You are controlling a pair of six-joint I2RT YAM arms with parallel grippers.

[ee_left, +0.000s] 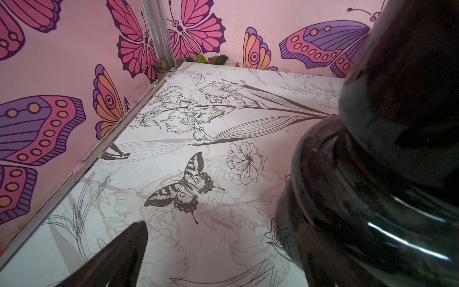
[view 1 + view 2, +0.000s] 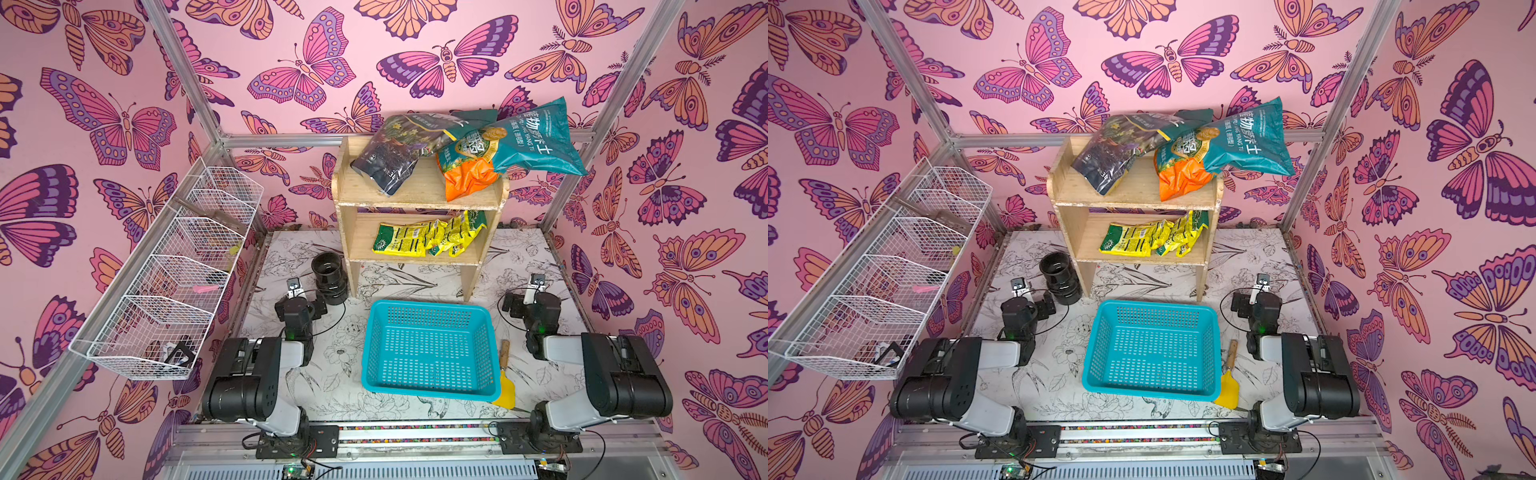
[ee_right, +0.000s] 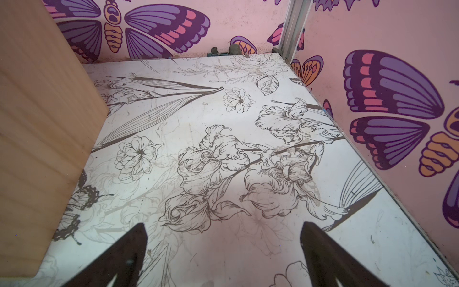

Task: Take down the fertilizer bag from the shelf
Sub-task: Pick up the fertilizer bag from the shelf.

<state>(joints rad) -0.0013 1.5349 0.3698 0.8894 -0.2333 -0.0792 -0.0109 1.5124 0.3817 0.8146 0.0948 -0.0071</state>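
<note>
Fertilizer bag: it is judged to be one of the two flat yellow printed plastic packets [image 2: 401, 243] lying on the lower tier. The print is too small to be read, so this is not certain.
Shelf: the small two-tier rack of pale unpainted wood [image 2: 424, 189] stands at the back of the flower-printed white tabletop [image 3: 223, 111]. On its upper tier a dark glossy pouch [image 2: 390, 158] and a large teal-and-orange plastic sack [image 2: 528, 145] are leaned.
Step in hand: the reach is not yet begun. Both arms are folded low, well apart from the packets.
How it is done well: the lower tier should be entered level, under the upper board. The packet should be pinched at its front edge and drawn straight out, so that its neighbour is not dragged along.
Landing place: the turquoise perforated plastic basket [image 2: 428, 305] in front of the shelf is probably meant.
Left gripper [image 2: 294, 286]: the jaws are spread wide and nothing is held. Only one dark finger [image 1: 134, 236] is seen in the wrist view — the black ribbed plastic flower pot [image 1: 372, 174] stands just beside, and contact cannot be told.
Right gripper [image 3: 223, 227]: it is spread wide over the bare tabletop, with nothing between the jaws.
</note>
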